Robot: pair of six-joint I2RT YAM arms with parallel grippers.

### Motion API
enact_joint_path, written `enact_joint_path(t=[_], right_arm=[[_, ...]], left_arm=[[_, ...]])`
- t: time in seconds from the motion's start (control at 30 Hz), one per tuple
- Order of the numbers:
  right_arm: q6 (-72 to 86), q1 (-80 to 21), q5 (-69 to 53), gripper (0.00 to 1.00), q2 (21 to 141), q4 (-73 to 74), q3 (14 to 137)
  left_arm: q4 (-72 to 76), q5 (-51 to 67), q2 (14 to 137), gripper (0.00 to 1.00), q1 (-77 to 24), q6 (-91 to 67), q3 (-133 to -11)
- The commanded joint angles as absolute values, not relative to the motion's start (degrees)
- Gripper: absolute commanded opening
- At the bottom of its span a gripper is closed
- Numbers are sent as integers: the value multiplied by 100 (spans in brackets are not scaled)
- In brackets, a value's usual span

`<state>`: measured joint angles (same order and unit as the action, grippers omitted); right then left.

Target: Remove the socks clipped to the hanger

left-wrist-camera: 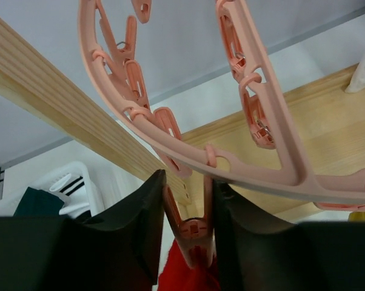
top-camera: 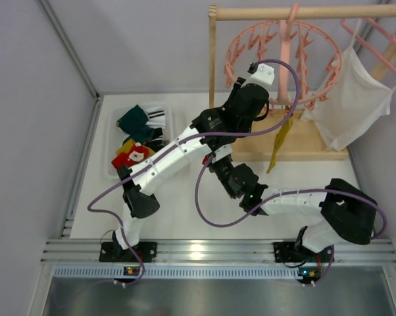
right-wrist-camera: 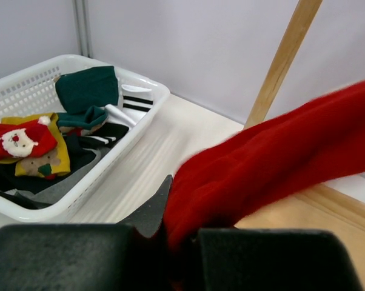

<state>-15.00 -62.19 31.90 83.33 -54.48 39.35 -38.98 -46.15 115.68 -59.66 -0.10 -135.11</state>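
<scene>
The round pink clip hanger [top-camera: 283,59] hangs from the wooden rack. My left gripper [top-camera: 257,85] reaches up under its ring; in the left wrist view its fingers [left-wrist-camera: 140,212] press both sides of one pink peg [left-wrist-camera: 197,233] that holds a red sock [left-wrist-camera: 185,273]. My right gripper [top-camera: 214,161] is lower down and shut on the same red sock [right-wrist-camera: 273,163], which stretches up to the right. A mustard yellow sock [top-camera: 280,141] still hangs from the hanger's near side and also shows in the left wrist view [left-wrist-camera: 361,215].
A white basket [top-camera: 112,141] at the left holds a teal sock [top-camera: 133,120], striped socks and Christmas socks. A white shirt [top-camera: 356,99] hangs on a pink hanger at the right. The rack's wooden base [top-camera: 303,148] lies under the hanger.
</scene>
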Motion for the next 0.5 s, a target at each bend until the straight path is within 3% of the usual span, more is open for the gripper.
enact_joint_path(t=[0.0,0.07,0.27,0.3,0.4,0.47], right_arm=[[-1529,-6425,3146,0,8244,-5739,3850],[-1538,-6434,3164,0,8183,-5774,3780],[-1354,-6451,3173,0,7841,-5810,3367],[-1214,-6460,3138,0,7683,-5801,3271],[-827,-6469,2726,0,7227,-5678,2822],[-460,-6469,2444,0,6953,-5337,2523]], left_arm=[[-3718,-4773,11610,32,-5915,167,-13878],[-3718,-4790,11628,26,-5889,158,-13878],[-3727,-4667,11549,22,-5880,18,-13817],[-3718,-4615,11505,34,-5880,18,-13668],[-3726,-4456,11277,56,-5880,-246,-13378],[-3718,-4403,11084,62,-5889,-377,-13255]])
